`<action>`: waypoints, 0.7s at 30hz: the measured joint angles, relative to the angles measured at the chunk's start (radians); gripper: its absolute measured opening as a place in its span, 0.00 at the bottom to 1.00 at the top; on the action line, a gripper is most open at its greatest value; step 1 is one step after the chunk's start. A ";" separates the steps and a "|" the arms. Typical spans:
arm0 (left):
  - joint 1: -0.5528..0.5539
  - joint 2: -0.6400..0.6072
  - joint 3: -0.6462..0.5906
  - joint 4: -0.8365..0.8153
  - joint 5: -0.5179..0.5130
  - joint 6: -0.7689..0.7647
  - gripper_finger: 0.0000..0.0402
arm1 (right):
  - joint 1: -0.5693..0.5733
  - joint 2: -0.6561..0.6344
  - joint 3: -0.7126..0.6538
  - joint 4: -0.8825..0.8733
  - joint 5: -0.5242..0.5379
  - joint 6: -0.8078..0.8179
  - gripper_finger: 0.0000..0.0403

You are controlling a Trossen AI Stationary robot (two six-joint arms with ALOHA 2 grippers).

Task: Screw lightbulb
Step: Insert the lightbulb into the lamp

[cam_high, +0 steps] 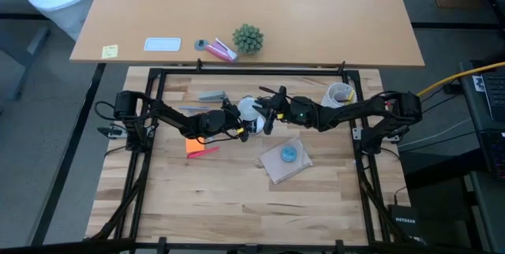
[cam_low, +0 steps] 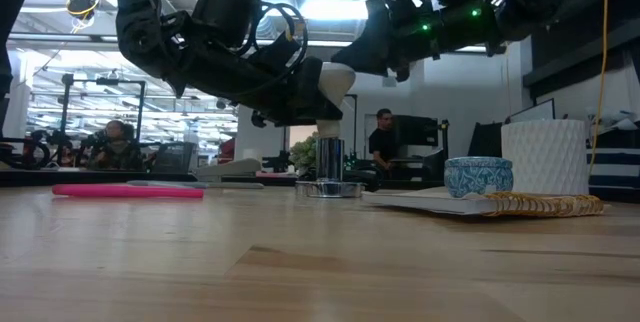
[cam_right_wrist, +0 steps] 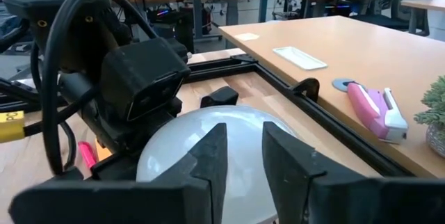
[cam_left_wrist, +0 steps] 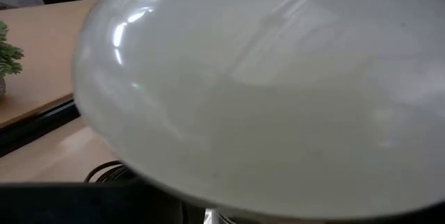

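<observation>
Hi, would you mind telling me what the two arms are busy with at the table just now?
Both arms meet mid-table over a frosted white globe lightbulb, which sits upright above a shiny metal socket on the wooden table. The left gripper holds the bulb from one side. The right gripper reaches over the globe's top, its dark fingers narrowly apart. Whether the base is threaded in yet cannot be seen.

Small frosted white globe lightbulb (cam_low: pixel 335 80), smooth glass w/ soft highlights, upright, globe up, narrow end down. Sits mid-table toward the back, directly over shiny round metal socket (cam_low: pixel 330 174); base hidden, can't tell how far in. Fills left wrist view (cam_left_wrist: pixel 264 106).
</observation>
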 joint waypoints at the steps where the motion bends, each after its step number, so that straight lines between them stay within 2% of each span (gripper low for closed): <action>1: 0.000 0.000 0.000 0.000 0.000 -0.001 0.42 | 0.000 0.000 0.000 -0.003 0.000 0.000 0.22; 21: 0.003 0.000 0.000 -0.006 0.000 -0.073 0.42 | 0.000 0.000 -0.002 -0.014 0.002 0.011 0.22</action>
